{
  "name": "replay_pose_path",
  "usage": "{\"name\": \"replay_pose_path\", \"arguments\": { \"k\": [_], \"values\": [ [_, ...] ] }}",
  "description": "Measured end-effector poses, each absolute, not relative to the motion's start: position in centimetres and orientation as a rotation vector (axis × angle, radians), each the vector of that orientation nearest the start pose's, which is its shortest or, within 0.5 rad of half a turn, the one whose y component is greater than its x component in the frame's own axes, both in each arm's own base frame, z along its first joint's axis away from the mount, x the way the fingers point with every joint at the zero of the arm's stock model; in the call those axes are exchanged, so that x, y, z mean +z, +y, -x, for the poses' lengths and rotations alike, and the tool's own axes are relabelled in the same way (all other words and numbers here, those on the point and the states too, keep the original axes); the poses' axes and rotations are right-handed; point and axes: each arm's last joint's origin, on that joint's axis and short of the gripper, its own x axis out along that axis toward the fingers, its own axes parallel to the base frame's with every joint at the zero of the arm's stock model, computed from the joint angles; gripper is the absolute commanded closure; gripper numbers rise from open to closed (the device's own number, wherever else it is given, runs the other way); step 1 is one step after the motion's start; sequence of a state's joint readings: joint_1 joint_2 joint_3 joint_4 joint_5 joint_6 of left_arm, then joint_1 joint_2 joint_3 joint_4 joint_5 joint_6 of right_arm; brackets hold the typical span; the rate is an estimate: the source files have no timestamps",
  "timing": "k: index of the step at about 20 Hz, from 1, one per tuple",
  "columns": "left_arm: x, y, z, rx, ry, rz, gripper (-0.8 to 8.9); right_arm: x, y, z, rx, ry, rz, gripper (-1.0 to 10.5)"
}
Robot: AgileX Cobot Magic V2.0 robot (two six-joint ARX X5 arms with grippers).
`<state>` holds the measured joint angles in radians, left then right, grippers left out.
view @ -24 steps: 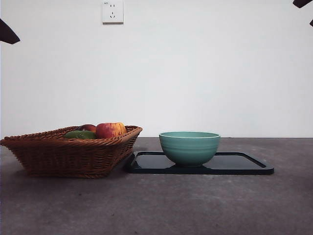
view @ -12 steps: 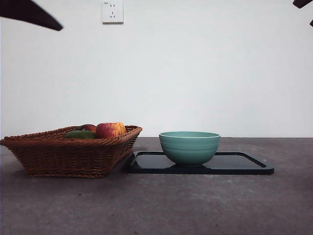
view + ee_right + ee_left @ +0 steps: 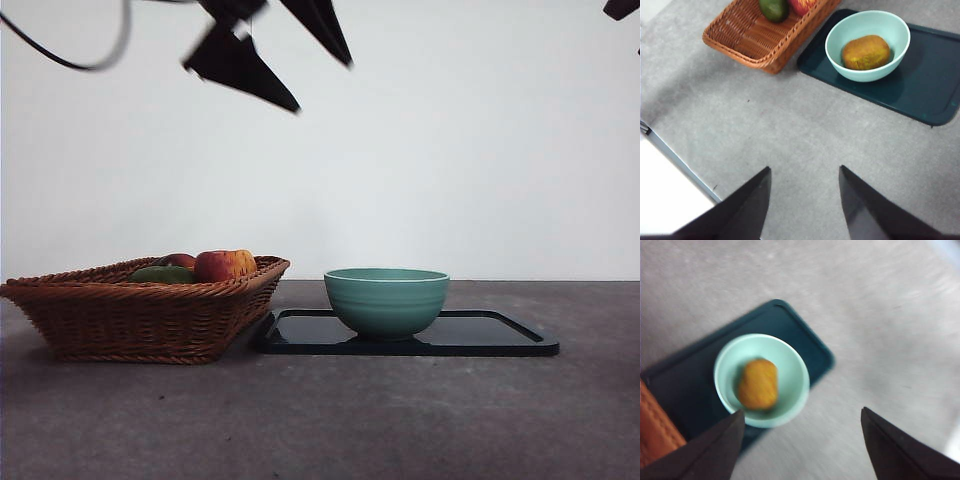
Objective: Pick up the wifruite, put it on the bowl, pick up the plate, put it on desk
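note that the left pincer [image 3: 268,60] has swung in high towards the bowl, jaws open and empty. the wifruite [image 3: 866,52] already lies in the bowl [image 3: 867,45]; you now move the tray [image 3: 490,335] onto the table [image 3: 330,420].

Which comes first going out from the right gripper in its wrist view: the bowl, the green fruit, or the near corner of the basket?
1. Wicker basket, near corner: closest to the right gripper, on the bare desk.
2. Teal bowl on the black tray, holding the wifruite: farther out.
3. Green fruit: farthest, deep in the basket beside the apple.
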<state>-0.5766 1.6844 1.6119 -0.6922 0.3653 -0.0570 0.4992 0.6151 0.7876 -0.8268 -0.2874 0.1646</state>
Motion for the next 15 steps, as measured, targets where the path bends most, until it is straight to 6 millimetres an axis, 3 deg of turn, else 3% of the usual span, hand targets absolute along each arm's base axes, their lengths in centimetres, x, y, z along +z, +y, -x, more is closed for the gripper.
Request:
{"name": "replay_pose_path", "arguments": {
  "k": [6,10,15],
  "values": [
    [29.8,-25.5,-34.1,-0.855,0.844,-0.197,4.52,29.7,6.0,-9.2,0.696,0.754,-0.075,7.3],
    [25.3,-27.5,-35.1,-0.862,0.904,-0.303,4.52,29.6,5.9,-9.1,0.693,0.772,-0.073,7.3],
    [22.2,-28.9,-35.4,-0.855,0.917,-0.436,4.52,29.5,5.9,-9.1,0.690,0.786,-0.071,7.3]
  ]
}}
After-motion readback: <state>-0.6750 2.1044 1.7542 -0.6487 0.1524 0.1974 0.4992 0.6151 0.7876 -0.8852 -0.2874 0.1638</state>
